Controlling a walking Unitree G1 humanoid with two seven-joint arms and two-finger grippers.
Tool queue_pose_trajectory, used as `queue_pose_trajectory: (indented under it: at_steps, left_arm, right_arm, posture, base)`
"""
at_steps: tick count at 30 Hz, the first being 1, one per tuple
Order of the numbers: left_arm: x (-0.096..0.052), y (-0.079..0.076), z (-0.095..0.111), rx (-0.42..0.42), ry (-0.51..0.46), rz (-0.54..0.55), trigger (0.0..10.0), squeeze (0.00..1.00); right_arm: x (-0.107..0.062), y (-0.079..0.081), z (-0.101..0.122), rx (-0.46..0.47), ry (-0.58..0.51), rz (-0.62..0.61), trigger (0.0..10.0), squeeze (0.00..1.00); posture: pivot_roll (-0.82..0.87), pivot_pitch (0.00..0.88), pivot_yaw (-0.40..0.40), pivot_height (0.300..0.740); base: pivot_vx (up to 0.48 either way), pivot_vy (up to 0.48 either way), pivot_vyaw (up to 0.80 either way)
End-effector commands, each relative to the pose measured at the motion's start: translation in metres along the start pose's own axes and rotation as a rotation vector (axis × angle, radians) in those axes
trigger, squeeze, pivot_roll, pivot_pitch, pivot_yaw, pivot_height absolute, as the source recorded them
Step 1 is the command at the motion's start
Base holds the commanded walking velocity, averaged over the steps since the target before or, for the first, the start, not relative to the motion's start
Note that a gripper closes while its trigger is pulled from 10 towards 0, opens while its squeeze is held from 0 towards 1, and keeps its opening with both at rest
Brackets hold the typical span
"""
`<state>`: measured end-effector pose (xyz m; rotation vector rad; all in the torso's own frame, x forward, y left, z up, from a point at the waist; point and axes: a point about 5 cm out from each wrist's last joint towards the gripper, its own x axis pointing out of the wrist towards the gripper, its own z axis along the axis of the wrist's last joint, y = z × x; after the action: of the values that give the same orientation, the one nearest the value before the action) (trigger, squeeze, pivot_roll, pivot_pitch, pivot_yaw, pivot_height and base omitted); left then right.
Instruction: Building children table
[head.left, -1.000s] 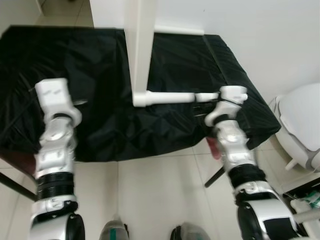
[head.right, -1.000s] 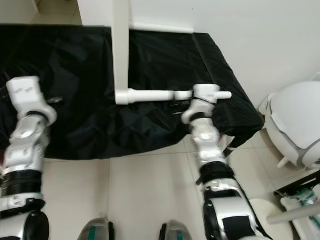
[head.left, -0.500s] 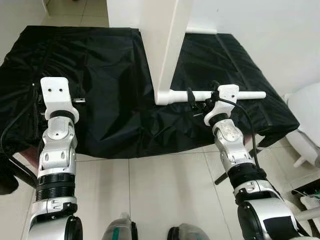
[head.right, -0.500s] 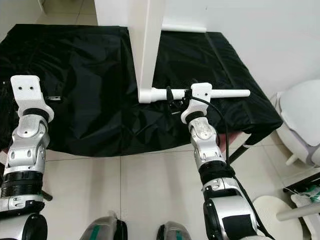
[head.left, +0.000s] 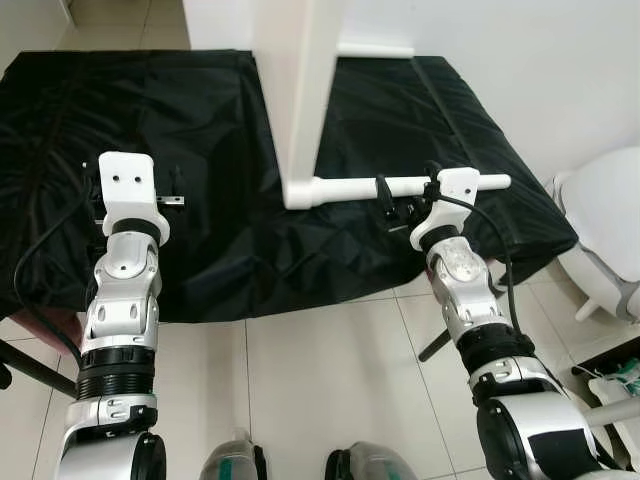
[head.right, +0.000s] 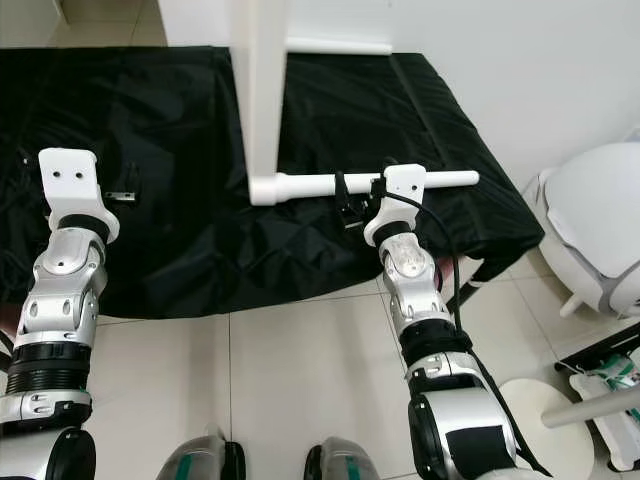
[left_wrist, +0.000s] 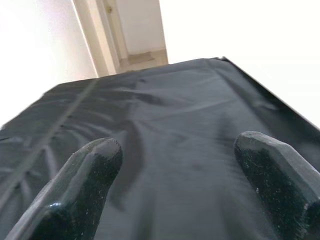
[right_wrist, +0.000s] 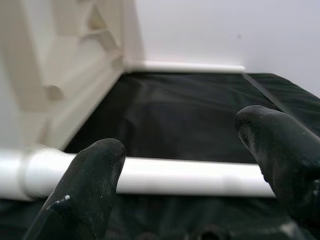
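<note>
Two arms we hold forward over the cloth, our right gripper spread apart beside the leg, our left gripper spread apart above bare cloth.

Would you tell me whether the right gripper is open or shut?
Open: the right gripper has its two black fingers spread apart, with the white leg lying across beyond them, ungrasped.

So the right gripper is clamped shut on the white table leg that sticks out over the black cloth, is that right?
Not quite. The right gripper is open: in the right wrist view its two black fingers stand wide apart, with the white table leg lying across beyond them, not pinched. The rest holds: the leg sticks out sideways from the white tabletop over the black cloth.
</note>
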<state>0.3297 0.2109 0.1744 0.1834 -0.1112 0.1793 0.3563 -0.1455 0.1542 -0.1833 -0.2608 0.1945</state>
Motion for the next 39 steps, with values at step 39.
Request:
queue_pose_trajectory:
  at_steps: [39]
  left_arm:
    - [-0.005,0.009,-0.006,-0.022,0.015,-0.011,10.0,0.0]
  right_arm:
    - [0.002,-0.006,0.003,-0.012,-0.017,-0.018,10.0,0.0]
  posture:
    - [0.05,0.0,-0.039,0.74]
  base:
    - [0.0,-0.096,0.0]
